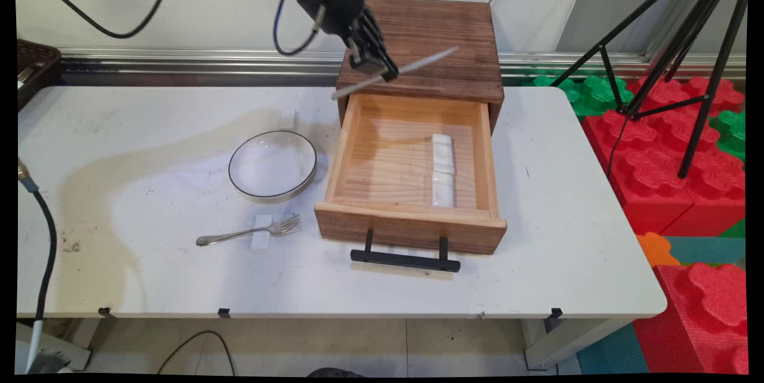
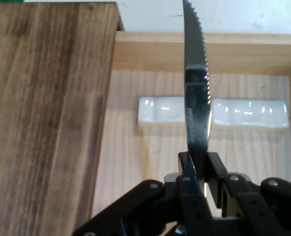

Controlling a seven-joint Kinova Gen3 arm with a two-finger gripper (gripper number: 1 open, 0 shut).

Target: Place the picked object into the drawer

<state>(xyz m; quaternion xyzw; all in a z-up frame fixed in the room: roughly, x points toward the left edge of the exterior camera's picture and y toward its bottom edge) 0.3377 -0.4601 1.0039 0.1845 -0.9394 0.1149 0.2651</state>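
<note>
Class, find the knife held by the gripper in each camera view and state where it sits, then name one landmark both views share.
Main view: the knife lies across the gripper, upper centre, above the open drawer's back edge.
Hand view: the knife rises from the gripper, right of centre, serrated edge rightward.
Shared landmark: the white rests inside the drawer.

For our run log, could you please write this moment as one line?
gripper: shut on knife | position: above open drawer | drawer holds: two white rests | table: plate, fork

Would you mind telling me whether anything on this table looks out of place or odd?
Mostly tidy. A brownish shadow curves across the table left of the plate, cast by the robot arm. The drawer stands open.
</note>
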